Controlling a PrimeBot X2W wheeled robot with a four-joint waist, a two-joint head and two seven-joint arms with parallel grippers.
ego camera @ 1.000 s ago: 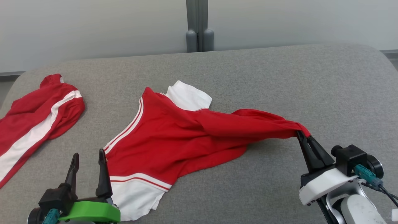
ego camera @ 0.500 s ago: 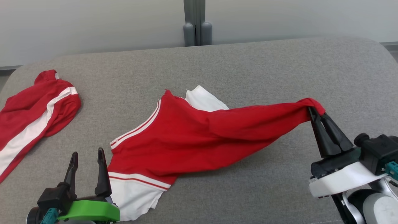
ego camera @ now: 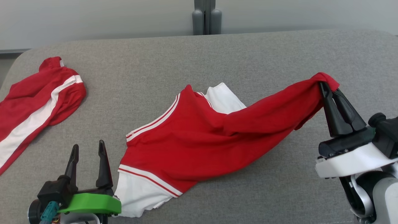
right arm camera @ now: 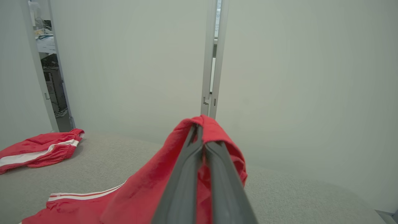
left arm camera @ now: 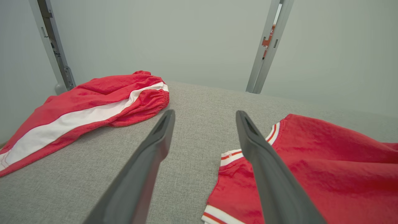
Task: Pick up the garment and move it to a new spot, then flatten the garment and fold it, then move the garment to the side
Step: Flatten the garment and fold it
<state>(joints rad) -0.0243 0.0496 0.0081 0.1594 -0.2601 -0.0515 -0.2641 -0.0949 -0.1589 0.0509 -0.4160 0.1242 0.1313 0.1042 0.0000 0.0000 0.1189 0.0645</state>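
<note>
The garment is a red shirt with white sleeves and red-and-white trim, lying in the middle of the grey surface. Its right end is lifted off the surface, pinched in my right gripper, which is shut on the red cloth; the fabric drapes over the closed fingers in the right wrist view. My left gripper stands open low at the left, just left of the shirt's white sleeve, touching nothing. In the left wrist view the shirt's trimmed edge lies beside the right finger.
A second red piece with a white stripe lies at the far left edge of the grey padded surface. A pale wall with a grey post stands behind the surface's far edge.
My right gripper has lifted the shirt's end up and away to the right, dragging the whole shirt rightward. The head camera has also shifted. The left gripper has kept still and open.
</note>
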